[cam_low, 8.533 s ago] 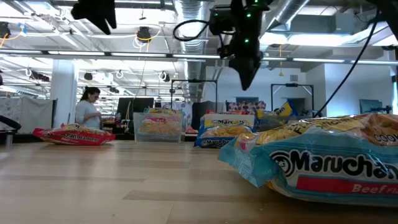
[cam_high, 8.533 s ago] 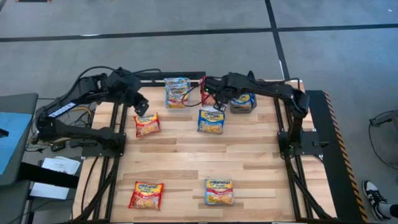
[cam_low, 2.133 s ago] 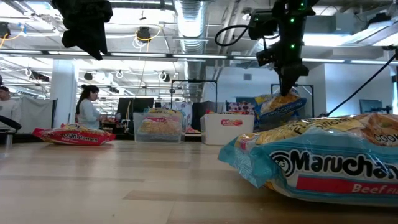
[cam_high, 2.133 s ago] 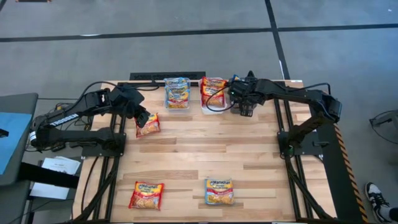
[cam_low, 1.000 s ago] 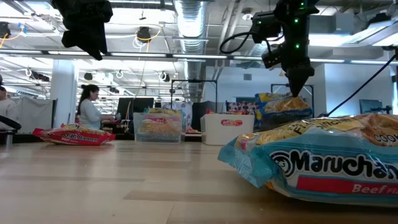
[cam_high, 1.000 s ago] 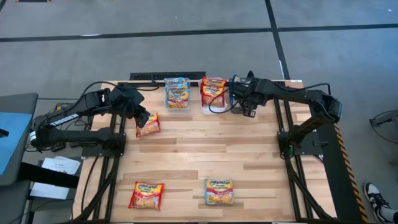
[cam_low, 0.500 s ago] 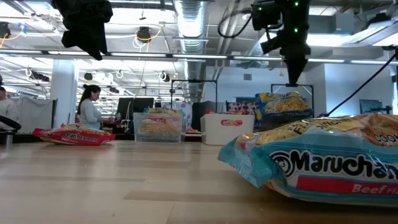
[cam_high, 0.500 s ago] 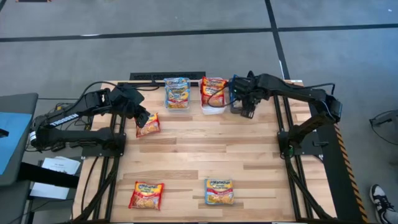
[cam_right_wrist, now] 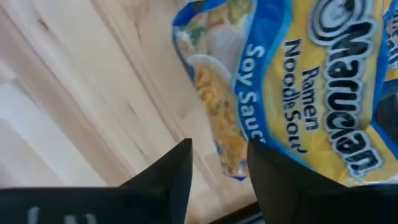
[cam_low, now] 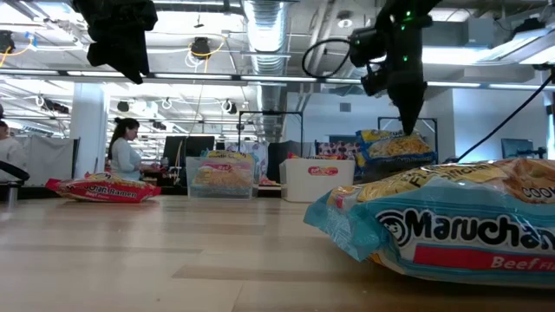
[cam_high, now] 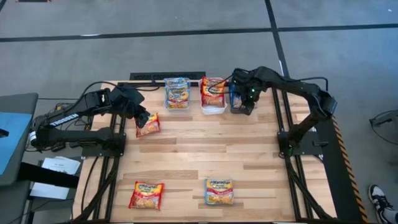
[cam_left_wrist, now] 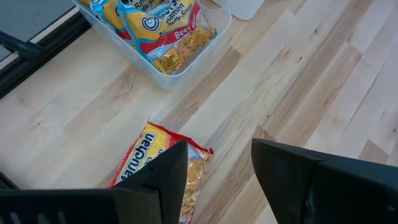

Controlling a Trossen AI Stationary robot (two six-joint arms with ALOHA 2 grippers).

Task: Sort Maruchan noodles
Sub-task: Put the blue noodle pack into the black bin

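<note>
My left gripper (cam_high: pixel 142 116) hangs open over a red Maruchan packet (cam_left_wrist: pixel 152 171) lying flat on the table at far left. My right gripper (cam_high: pixel 245 103) points down, open, just above a blue soy-sauce packet (cam_right_wrist: pixel 298 87) that rests in the dark bin (cam_high: pixel 241 107) at the far edge. Its fingertips (cam_low: pixel 407 126) stand close over that packet (cam_low: pixel 395 146), with nothing between them. A clear bin (cam_high: pixel 177 93) holds blue-and-red packets, and a white bin (cam_high: pixel 213 94) holds red ones. Near the front edge lie a red packet (cam_high: pixel 146 195) and a blue-and-pink one (cam_high: pixel 219 191).
The three bins stand side by side along the table's far edge. The middle of the wooden table (cam_high: pixel 205 149) is bare. In the low view the front blue packet (cam_low: pixel 442 225) fills the right foreground. A person (cam_low: pixel 124 158) stands in the room beyond.
My right gripper has shifted toward the table's right to above the dark bin, rising and then dipping again, and has turned about its wrist until it points straight down. The blue packet stays in the bin.
</note>
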